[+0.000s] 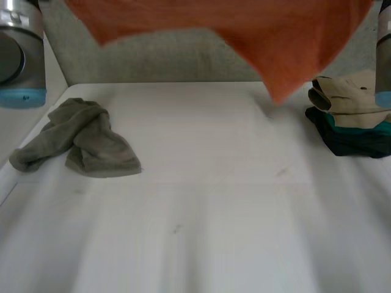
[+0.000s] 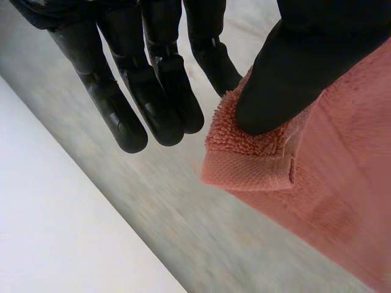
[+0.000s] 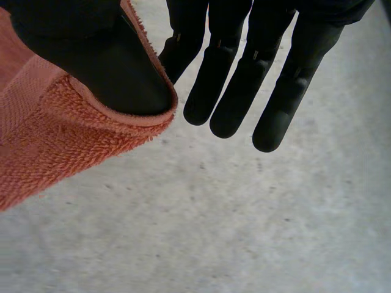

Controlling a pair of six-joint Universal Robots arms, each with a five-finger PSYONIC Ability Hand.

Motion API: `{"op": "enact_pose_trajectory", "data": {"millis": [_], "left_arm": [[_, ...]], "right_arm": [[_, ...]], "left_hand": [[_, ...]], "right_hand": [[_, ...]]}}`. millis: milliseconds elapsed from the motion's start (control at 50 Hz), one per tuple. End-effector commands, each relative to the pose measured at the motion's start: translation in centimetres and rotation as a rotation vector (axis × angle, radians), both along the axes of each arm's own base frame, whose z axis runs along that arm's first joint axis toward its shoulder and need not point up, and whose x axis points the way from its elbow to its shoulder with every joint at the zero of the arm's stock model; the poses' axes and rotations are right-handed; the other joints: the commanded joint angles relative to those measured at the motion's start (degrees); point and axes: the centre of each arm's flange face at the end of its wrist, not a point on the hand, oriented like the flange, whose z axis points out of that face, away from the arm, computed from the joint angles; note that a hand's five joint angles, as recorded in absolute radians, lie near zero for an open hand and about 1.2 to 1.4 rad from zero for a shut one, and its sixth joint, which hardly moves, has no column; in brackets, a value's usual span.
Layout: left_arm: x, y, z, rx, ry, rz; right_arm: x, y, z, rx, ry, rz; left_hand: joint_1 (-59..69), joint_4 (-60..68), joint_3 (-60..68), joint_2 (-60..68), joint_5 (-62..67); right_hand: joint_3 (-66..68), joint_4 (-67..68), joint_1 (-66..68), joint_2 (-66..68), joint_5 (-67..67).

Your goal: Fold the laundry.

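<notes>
An orange towel (image 1: 244, 30) hangs in the air above the far side of the table, its lowest point dangling near the right. My left hand (image 2: 153, 91) pinches one corner of the orange towel (image 2: 305, 177) between its thumb and a finger, the other fingers straight. In the right wrist view my right hand (image 3: 244, 79) pinches another corner of the orange towel (image 3: 55, 140) under its thumb in the same way.
A crumpled grey-green cloth (image 1: 82, 140) lies at the table's left. A stack of folded laundry (image 1: 351, 116), beige on top of teal and dark pieces, sits at the right edge. The white table (image 1: 201, 213) stretches bare across the middle and front.
</notes>
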Motion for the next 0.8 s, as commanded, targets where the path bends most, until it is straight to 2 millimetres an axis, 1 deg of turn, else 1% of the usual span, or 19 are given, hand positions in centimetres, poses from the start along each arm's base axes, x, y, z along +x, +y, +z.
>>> {"op": "enact_pose_trajectory", "data": {"millis": [20, 60, 80, 100, 140, 160, 200, 300, 320, 360, 380, 440, 460, 520, 540, 600, 620, 700, 800], "left_arm": [[0.7, 0.0, -7.5, 0.253, -0.059, 0.02], [1.2, 0.1, -9.3, 0.31, -0.072, 0.03], [1.5, 0.2, -10.3, 0.34, -0.079, 0.033], [1.6, 0.8, -12.1, 0.398, -0.092, 0.033], [1.6, 1.5, -13.9, 0.454, -0.108, 0.03], [1.6, 1.9, -14.7, 0.479, -0.114, 0.027], [1.8, 3.3, -16.7, 0.554, -0.132, 0.023], [2.4, 6.7, -17.9, 0.647, -0.159, 0.01], [2.5, 8.0, -18.2, 0.674, -0.169, -0.004], [2.6, 9.3, -18.2, 0.7, -0.181, -0.019], [2.6, 10.7, -18.0, 0.724, -0.192, -0.035], [2.9, 12.8, -17.5, 0.764, -0.207, -0.056], [3.3, 14.2, -17.2, 0.803, -0.214, -0.062], [3.8, 16.4, -16.7, 0.867, -0.24, -0.066], [4.3, 17.8, -16.5, 0.923, -0.282, -0.055], [5.3, 20.0, -16.4, 1.022, -0.375, -0.03], [6.0, 21.4, -16.6, 1.097, -0.446, -0.019], [7.0, 24.3, -17.4, 1.245, -0.588, -0.026], [7.2, 23.7, -17.5, 1.226, -0.613, -0.011]], "right_arm": [[0.6, -0.1, -4.7, 0.186, 0.044, 0.104], [0.3, -0.2, -6.2, 0.243, 0.055, 0.114], [-0.1, -0.3, -7.9, 0.308, 0.065, 0.115], [-0.3, -0.3, -8.8, 0.342, 0.071, 0.117], [-0.5, -0.1, -10.5, 0.413, 0.083, 0.126], [-0.7, 0.2, -12.2, 0.484, 0.095, 0.136], [-0.8, 0.8, -13.7, 0.556, 0.104, 0.147], [-1.5, 3.4, -17.9, 0.787, 0.127, 0.156], [-1.6, 3.8, -18.3, 0.819, 0.129, 0.155], [-1.8, 4.6, -19.1, 0.878, 0.13, 0.155], [-2.0, 5.6, -19.7, 0.941, 0.133, 0.155], [-2.7, 7.0, -19.4, 1.018, 0.136, 0.146], [-3.4, 8.2, -19.0, 1.073, 0.142, 0.133], [-4.5, 9.9, -18.3, 1.154, 0.167, 0.111], [-4.9, 11.2, -17.8, 1.201, 0.202, 0.101], [-5.4, 13.8, -16.8, 1.271, 0.282, 0.092], [-5.9, 15.4, -16.3, 1.312, 0.343, 0.088], [-7.3, 18.3, -15.7, 1.392, 0.487, 0.063], [-7.9, 18.7, -15.7, 1.378, 0.544, 0.056]], "left_hand": [[15.1, 11.04, 11.6, 11.28, 12.55], [15.1, 11.04, 11.6, 11.28, 12.55], [15.1, 11.04, 11.6, 11.28, 12.55], [15.1, 11.04, 11.6, 11.28, 12.55], [15.1, 11.04, 11.6, 11.28, 12.55], [15.1, 11.04, 11.6, 11.28, 12.55], [15.1, 11.04, 11.6, 11.28, 12.55], [15.1, 11.04, 11.6, 11.28, 12.55], [15.1, 11.04, 11.6, 11.28, 12.55], [15.1, 11.04, 11.6, 11.28, 12.55], [15.1, 11.04, 11.6, 11.28, 12.55], [15.1, 11.04, 11.6, 11.28, 12.55], [15.1, 11.04, 11.6, 11.28, 12.55], [15.1, 11.04, 11.6, 11.28, 12.55], [15.1, 11.04, 11.6, 11.28, 12.55], [15.1, 11.04, 11.6, 11.28, 12.55], [15.1, 11.04, 11.6, 11.28, 12.55], [15.1, 11.04, 11.6, 11.28, 12.55], [15.1, 11.04, 11.6, 11.28, 12.55]], "right_hand": [[11.77, 11.35, 15.33, 12.76, 11.18], [11.77, 11.35, 15.33, 12.76, 11.18], [11.77, 11.35, 15.33, 12.76, 11.18], [11.77, 11.35, 15.33, 12.76, 11.18], [11.77, 11.35, 15.33, 12.76, 11.18], [11.77, 11.35, 15.33, 12.76, 11.18], [11.77, 11.35, 15.33, 12.76, 11.18], [11.77, 11.35, 15.33, 12.76, 11.18], [11.77, 11.35, 15.33, 12.76, 11.18], [11.77, 11.35, 15.33, 12.76, 11.18], [11.77, 11.35, 15.33, 12.76, 11.18], [11.77, 11.35, 15.33, 12.76, 11.18], [11.77, 11.35, 15.33, 12.76, 11.18], [11.77, 11.35, 15.33, 12.76, 11.18], [11.77, 11.35, 15.33, 12.76, 11.18], [11.77, 11.35, 15.33, 12.76, 11.18], [11.77, 11.35, 15.33, 12.76, 11.18], [11.77, 11.35, 15.33, 12.76, 11.18], [11.77, 11.35, 15.33, 12.76, 11.18]]}}
